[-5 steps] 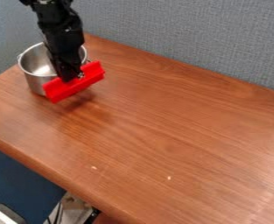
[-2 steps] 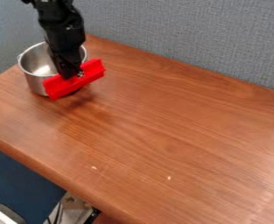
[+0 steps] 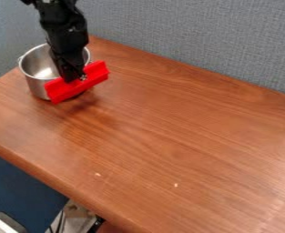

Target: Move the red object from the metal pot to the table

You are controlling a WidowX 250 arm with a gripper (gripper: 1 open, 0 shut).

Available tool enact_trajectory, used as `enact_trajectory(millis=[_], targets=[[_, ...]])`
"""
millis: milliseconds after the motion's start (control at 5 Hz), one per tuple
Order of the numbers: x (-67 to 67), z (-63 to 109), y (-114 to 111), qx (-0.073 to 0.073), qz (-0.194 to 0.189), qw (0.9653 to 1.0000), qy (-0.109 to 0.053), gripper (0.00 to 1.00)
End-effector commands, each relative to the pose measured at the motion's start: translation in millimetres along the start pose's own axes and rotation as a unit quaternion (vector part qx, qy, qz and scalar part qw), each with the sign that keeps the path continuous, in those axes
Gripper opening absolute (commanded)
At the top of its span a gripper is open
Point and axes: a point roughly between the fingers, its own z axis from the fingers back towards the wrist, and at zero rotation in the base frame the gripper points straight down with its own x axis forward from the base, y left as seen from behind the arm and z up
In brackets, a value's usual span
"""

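Observation:
A bright red rectangular block, the red object [image 3: 81, 84], hangs tilted just right of the metal pot [image 3: 37, 69], close above the wood. My black gripper [image 3: 72, 75] comes down from the top left and is shut on the red object near its middle. The shiny steel pot stands at the far left of the reddish-brown table [image 3: 169, 136], and its inside looks empty. The fingertips are hard to make out against the block.
A grey-blue wall runs behind the table. The table's front edge and rounded corner drop off at the lower left, with dark floor and a metal frame below.
The red object and the gripper shifted very slightly up and left between the earliest frame and now; since the middle frame nothing has visibly moved.

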Motion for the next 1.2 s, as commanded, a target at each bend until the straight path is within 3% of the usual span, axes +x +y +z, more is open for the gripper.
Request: enact_trajectory(millis=[0, 1000], targets=[[2.9, 3.3, 2.4, 0.013, -0.011, 0.9998, -0.004, 0.00], [8.7, 16.3, 1.5, 0.033, -0.029, 0.9990, -0.008, 0.00]])
